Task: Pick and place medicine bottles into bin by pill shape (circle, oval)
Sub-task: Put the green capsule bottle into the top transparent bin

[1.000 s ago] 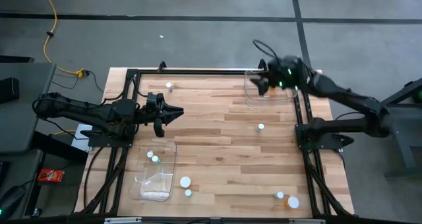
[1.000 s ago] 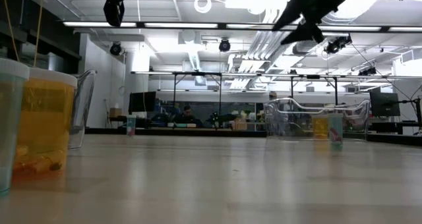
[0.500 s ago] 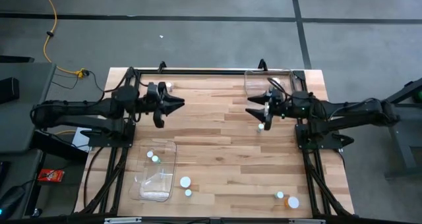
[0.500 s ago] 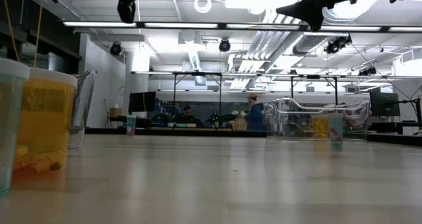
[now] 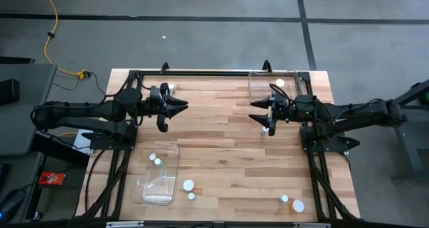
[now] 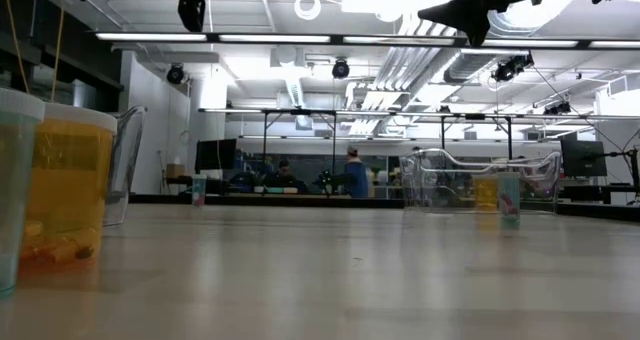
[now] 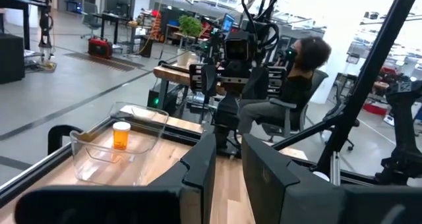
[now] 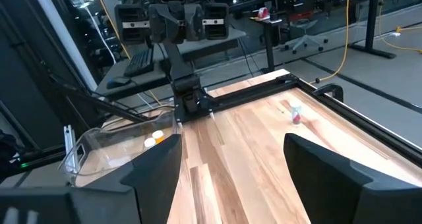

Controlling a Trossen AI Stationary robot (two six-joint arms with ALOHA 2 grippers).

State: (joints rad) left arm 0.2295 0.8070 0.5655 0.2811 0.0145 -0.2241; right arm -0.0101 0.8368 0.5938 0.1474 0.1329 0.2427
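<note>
Room: big lab/workshop w/ ceiling lights, desks behind; a person (image 7: 300,69) sits in a chair past the table in left wrist view.
Table (image 5: 221,147): light wood planks, black frame round it.
L arm: reaches in from left side, over far-left part of table.
R arm: reaches in from right side, over far-right part of table.
Near bin (image 5: 158,174): clear, on near-left of table; 2 bottles inside at its far end.
Far bin (image 5: 258,86): clear, at far-right edge; 1 white-cap bottle inside, orange in left wrist view (image 7: 121,134).
L gripper (image 5: 181,105): up off the wood, points toward table centre; fingers (image 7: 198,168) narrow, small gap, nothing between them.
R gripper (image 5: 258,110): up off the wood, points toward table centre, facing L gripper; fingers (image 8: 155,165) wide apart, nothing between them.
Bottles: 1 (image 5: 172,88) at far-left edge, near L gripper; 1 (image 5: 265,129) just beside R gripper, mid-right; 2 (image 5: 188,186) just right of near bin; 2 (image 5: 297,205) at near-right corner, 1 w/ orange body.
Low view: 2 bottles close up at left, 1 amber (image 6: 68,185), 1 pale teal.
</note>
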